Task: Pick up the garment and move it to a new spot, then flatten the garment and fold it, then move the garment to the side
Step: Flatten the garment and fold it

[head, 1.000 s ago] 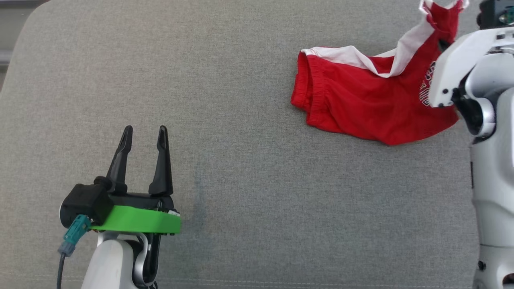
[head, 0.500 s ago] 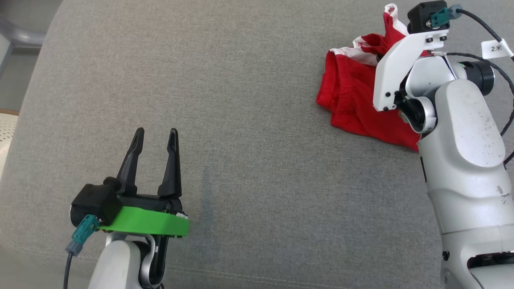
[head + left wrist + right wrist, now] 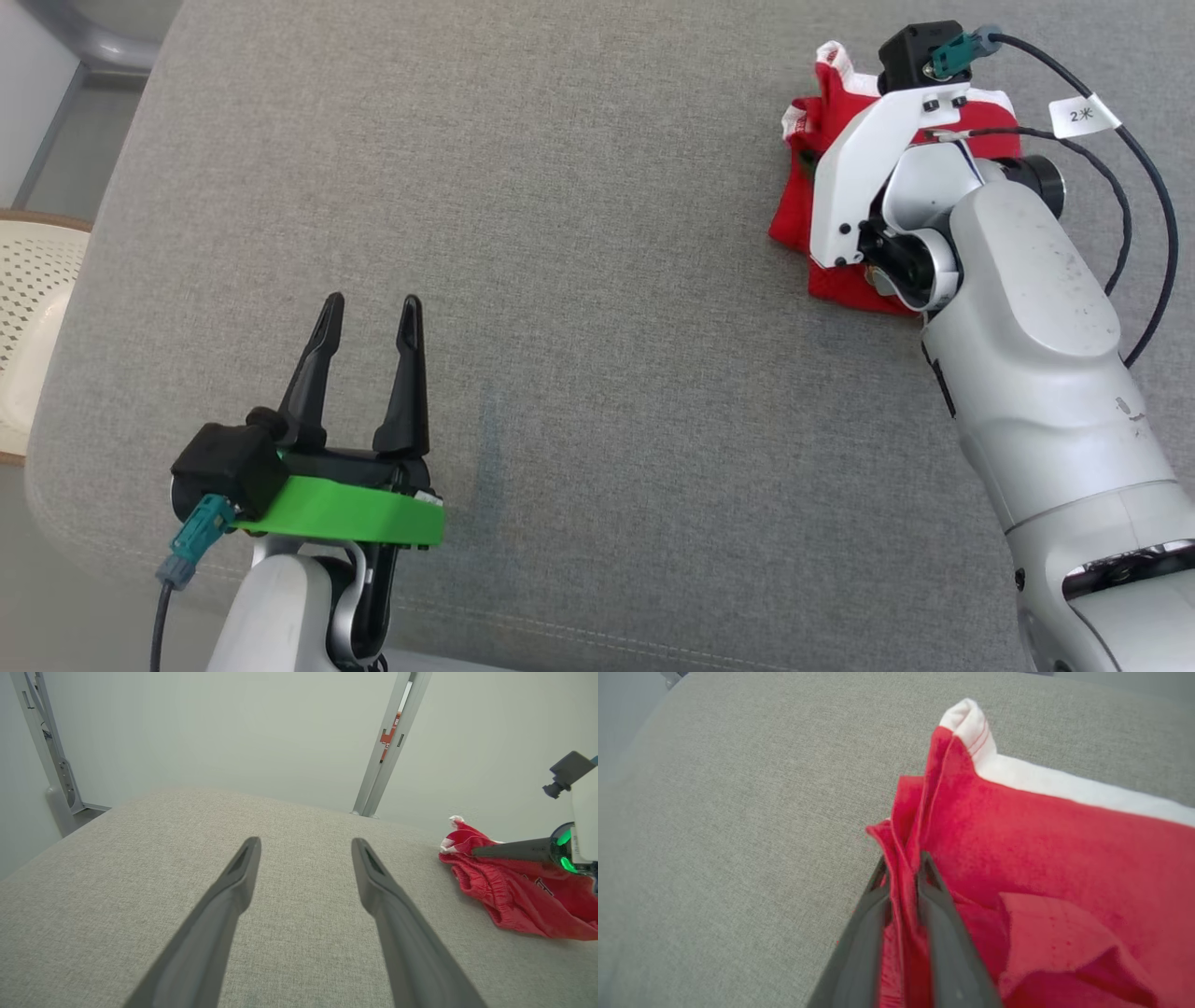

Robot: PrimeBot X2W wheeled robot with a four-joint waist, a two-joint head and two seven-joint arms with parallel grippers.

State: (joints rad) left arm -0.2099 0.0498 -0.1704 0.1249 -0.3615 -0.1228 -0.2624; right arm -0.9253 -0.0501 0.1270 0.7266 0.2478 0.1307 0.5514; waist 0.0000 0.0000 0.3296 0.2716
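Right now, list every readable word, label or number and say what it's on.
"2米": white tag on the black cable.
Lettering on the red garment: crumpled, too blurred to read.
Orange label on the metal post: too small to read.

Your right arm (image 3: 1027, 308) covers most of the garment (image 3: 792, 210) in the head view. From the right wrist, the cloth runs off the right and bottom edges. From the left wrist, its lettering (image 3: 544, 884) is too small to read.
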